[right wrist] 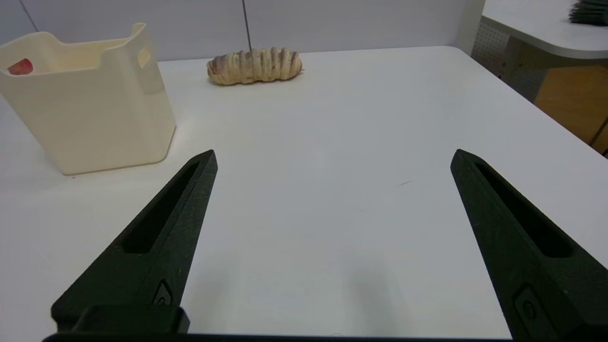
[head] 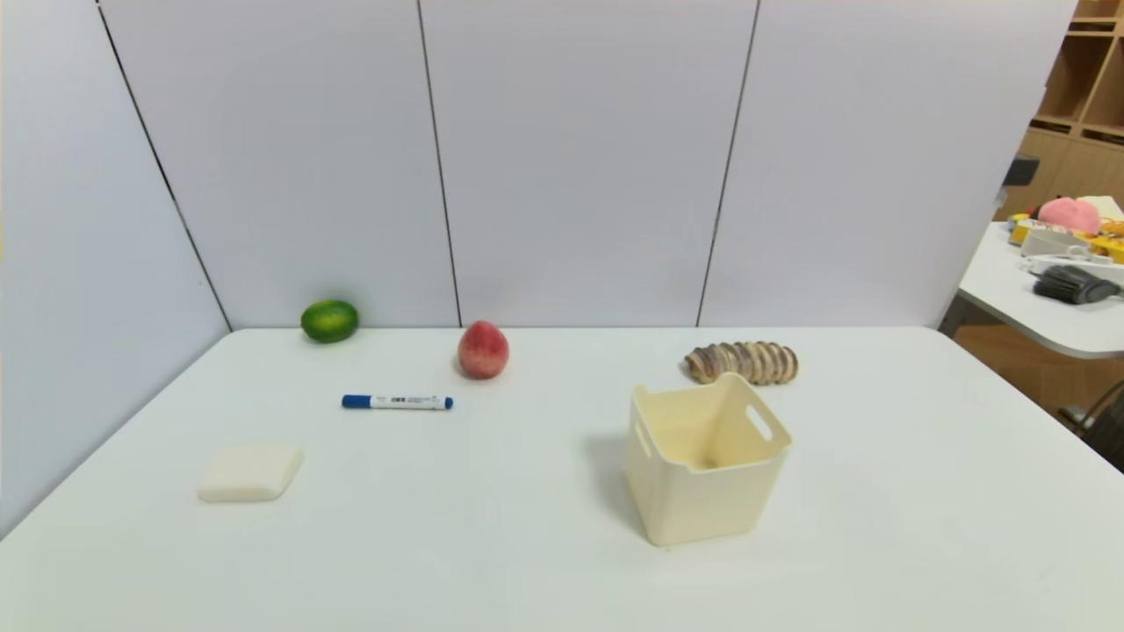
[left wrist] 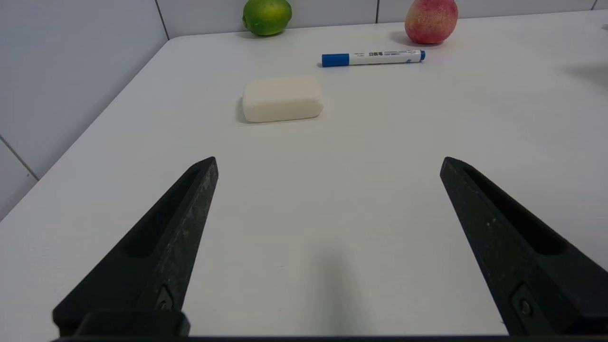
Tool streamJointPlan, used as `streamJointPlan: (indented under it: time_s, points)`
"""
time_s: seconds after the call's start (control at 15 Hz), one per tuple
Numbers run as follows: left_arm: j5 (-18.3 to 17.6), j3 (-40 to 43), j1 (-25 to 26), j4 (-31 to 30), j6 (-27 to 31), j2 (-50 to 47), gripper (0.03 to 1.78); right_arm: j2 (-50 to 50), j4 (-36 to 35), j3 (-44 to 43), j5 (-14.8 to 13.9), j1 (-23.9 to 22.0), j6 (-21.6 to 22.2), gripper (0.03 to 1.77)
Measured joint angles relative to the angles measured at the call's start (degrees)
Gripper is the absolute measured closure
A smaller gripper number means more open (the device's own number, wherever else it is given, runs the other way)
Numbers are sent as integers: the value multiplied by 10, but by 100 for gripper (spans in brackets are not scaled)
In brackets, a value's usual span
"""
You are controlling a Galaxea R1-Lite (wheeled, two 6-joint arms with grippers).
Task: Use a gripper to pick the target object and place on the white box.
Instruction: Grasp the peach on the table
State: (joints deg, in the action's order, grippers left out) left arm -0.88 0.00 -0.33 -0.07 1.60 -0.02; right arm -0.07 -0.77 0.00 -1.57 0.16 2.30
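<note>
Peach: the target object (head: 482,349) sits on the white table (head: 527,527) near the back wall, upright on its base, touching nothing. It stands well apart from both grippers.
Left gripper: the left gripper (left wrist: 328,166) hovers level above the near left part of the table, its two black fingers (left wrist: 180,213) spread wide with nothing between them. From its wrist view the peach (left wrist: 431,20) lies far ahead of the fingertips, off toward the right-hand finger's side, beyond the marker.
Right gripper: the right gripper (right wrist: 334,159) hovers level over the near right part of the table, fingers (right wrist: 503,223) likewise wide apart and holding nothing. Only a red sliver of the peach (right wrist: 20,67) shows past the box rim in its wrist view.
White box: the white box (head: 705,456) stands upright, right of centre and nearer than the peach, well apart from it.
Marker: a blue-capped marker (head: 397,402) lies flat just in front of the peach, to its left.
Green fruit: a green fruit (head: 329,320) rests by the back wall, left of the peach.
Pad: a flat cream pad (head: 250,472) lies at the near left.
Bread: a ridged bread roll (head: 743,362) lies behind the box.
</note>
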Motion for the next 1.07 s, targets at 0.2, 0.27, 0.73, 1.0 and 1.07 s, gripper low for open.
streamJointPlan:
  time_s: [0.2, 0.27, 0.73, 1.0, 1.07]
  points:
    - [0, 0, 0, 0, 0, 0, 12, 0, 0, 0, 0, 0, 0, 10]
    - [0, 0, 0, 0, 0, 0, 12, 0, 0, 0, 0, 0, 0, 10]
    - [0, 0, 0, 0, 0, 0, 12, 0, 0, 0, 0, 0, 1, 10]
    - [0, 0, 0, 0, 0, 0, 12, 0, 0, 0, 0, 0, 0, 10]
    - [0, 0, 0, 0, 0, 0, 12, 0, 0, 0, 0, 0, 1, 10]
